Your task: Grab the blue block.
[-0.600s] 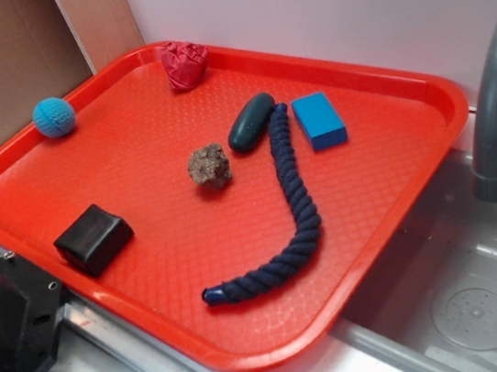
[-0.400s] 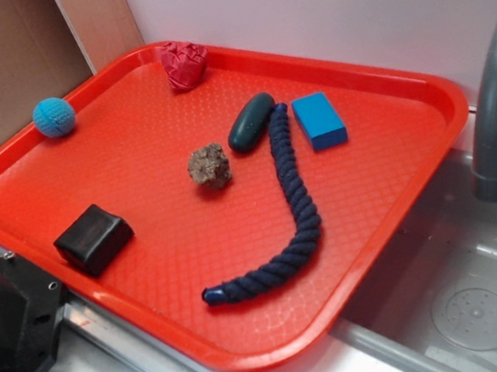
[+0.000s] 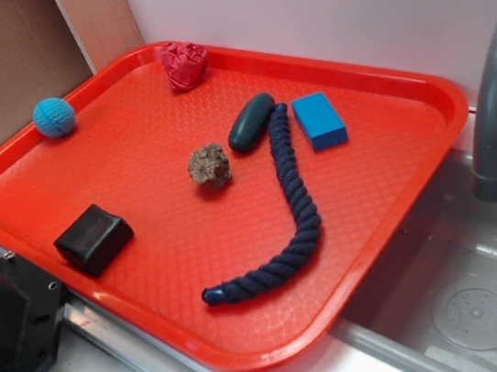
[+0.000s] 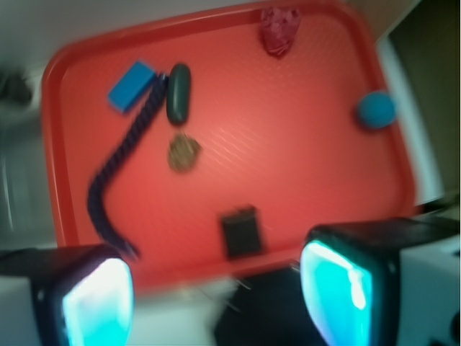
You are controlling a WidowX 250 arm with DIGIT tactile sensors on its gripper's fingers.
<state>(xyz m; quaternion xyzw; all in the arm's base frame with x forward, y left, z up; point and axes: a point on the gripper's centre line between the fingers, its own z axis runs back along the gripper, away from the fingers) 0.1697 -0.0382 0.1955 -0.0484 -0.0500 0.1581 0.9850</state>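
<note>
A red plastic tray (image 3: 416, 190) with a fine waffle-textured floor and a raised, rounded rim holds seven things. The blue block (image 3: 319, 120) is a flat, smooth-faced rectangular slab lying at the far right of the tray, just beside the far end of the navy rope (image 3: 294, 207) and apart from it by a thin strip of red. The rope is thick and braided, and runs in a long curve toward the near rim. On its left, touching or almost touching its far end, lies a smooth dark green oval piece (image 3: 251, 122). A rough, lumpy brown stone-like chunk (image 3: 210, 165) sits near the tray's middle. A glossy black block (image 3: 94, 238) with softened edges rests near the left near rim. A teal knitted ball (image 3: 54, 116) sits at the far left rim, and a crumpled red lump (image 3: 183, 64) at the far edge.

The exterior view alone shows a grey curved tap (image 3: 496, 105) and a steel sink (image 3: 467, 294) on the right. Only the blurred wrist view shows the gripper (image 4: 216, 295): its two dark fingers (image 4: 360, 274) with glowing cyan pads stand wide apart, holding nothing, high above the tray's near edge and well away from the blue block (image 4: 132, 86). No writing can be read.
</note>
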